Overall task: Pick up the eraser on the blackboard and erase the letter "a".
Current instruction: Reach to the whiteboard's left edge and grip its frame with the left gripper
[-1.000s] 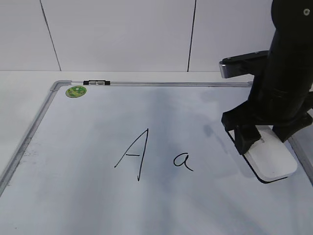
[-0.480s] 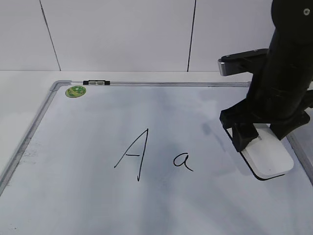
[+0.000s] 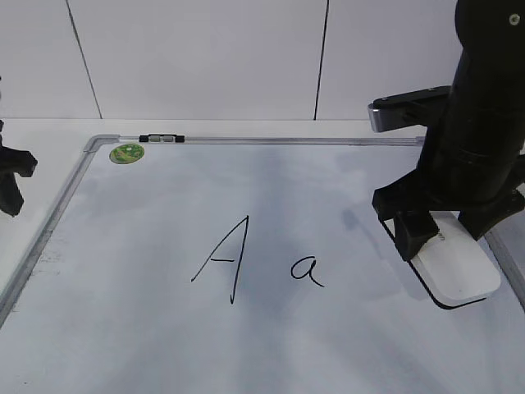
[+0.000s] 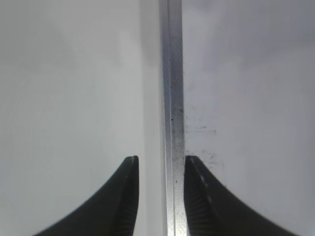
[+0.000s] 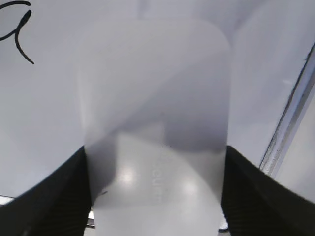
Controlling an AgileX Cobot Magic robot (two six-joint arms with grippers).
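The white eraser (image 3: 455,267) lies at the right end of the whiteboard (image 3: 164,213), close to its right frame. My right gripper (image 3: 447,238) is shut on the eraser, one black finger pressed to each long side, as the right wrist view (image 5: 155,196) shows around the eraser (image 5: 155,113). The small letter "a" (image 3: 307,270) is left of the eraser, whole; its edge shows at the top left of the right wrist view (image 5: 17,32). My left gripper (image 3: 10,176) is open and empty at the board's left edge, its jaws (image 4: 160,167) straddling the grey frame (image 4: 172,98).
A tall capital "A" (image 3: 223,258) is written left of the small "a". A round green sticker (image 3: 127,153) sits at the board's far left corner, and a small black clip (image 3: 162,139) is on the far frame. A white wall stands behind.
My left gripper has come into view at the left edge. My right gripper shifted a little up and left with the eraser, then back to the right.
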